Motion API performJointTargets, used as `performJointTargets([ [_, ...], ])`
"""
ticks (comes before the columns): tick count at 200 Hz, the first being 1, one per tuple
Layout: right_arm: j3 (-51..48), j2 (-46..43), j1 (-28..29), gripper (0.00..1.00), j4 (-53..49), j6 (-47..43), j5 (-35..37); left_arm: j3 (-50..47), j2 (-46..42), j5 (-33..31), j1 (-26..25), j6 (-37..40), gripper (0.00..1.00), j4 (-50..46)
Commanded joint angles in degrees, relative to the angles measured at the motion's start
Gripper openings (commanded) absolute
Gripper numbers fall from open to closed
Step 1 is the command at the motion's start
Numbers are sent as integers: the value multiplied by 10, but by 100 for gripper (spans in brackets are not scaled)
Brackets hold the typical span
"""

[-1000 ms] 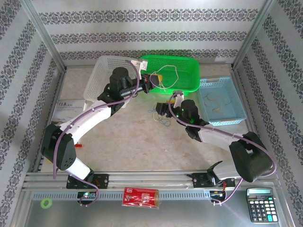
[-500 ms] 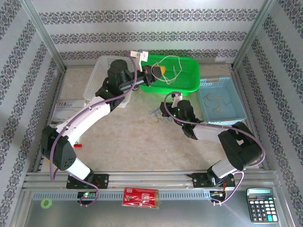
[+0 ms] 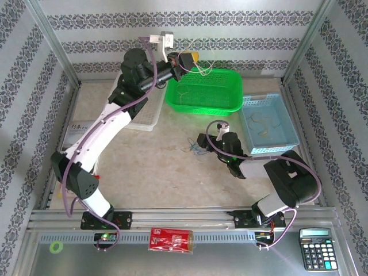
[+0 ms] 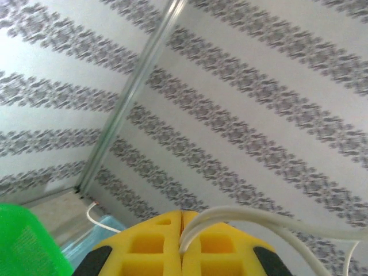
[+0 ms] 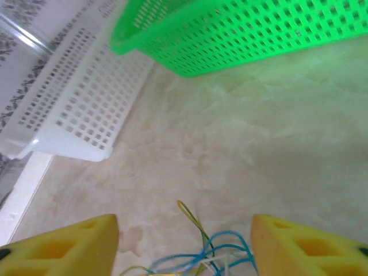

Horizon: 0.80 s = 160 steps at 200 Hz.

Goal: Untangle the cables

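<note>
Over the last second the left gripper has risen higher above the green basket's left end. The right gripper has lowered toward the cables on the desk.

The left jaws are pressed together on a cream-white cable. In the left wrist view the yellow pads meet with the cable pinched in the seam, running off to the right. From above, that cable loops down from the jaws toward the green basket's far rim.

The right jaws stand wide apart and grip nothing. They sit low over the desk on the near side of the green basket, with a tangle of blue and yellowish cables lying on the desk between them.

A white basket lies just beside the green basket's left end. A blue basket at the green basket's right end holds a few more thin cables.
</note>
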Motion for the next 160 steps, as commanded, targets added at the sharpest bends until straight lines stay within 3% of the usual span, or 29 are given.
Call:
performJointTargets([
  [1, -6, -51, -5, 72, -4, 9, -18, 26, 45, -24, 17, 35, 0, -42],
  [45, -1, -164, -30, 80, -128, 11, -27, 125, 149, -53, 26, 124, 0, -115],
  [103, 17, -338, -120, 84, -348, -3, -60, 295, 334, -111, 26, 221, 0, -185],
  [125, 31, -375, -146, 87, -410, -16, -77, 402, 427, -138, 26, 244, 0, -237],
  [140, 38, -388, -163, 96, -439, -19, -83, 470, 489, -155, 26, 255, 0, -269],
  [160, 43, -396, -182, 98, -451, -11, -90, 497, 534, -173, 27, 258, 0, -273],
])
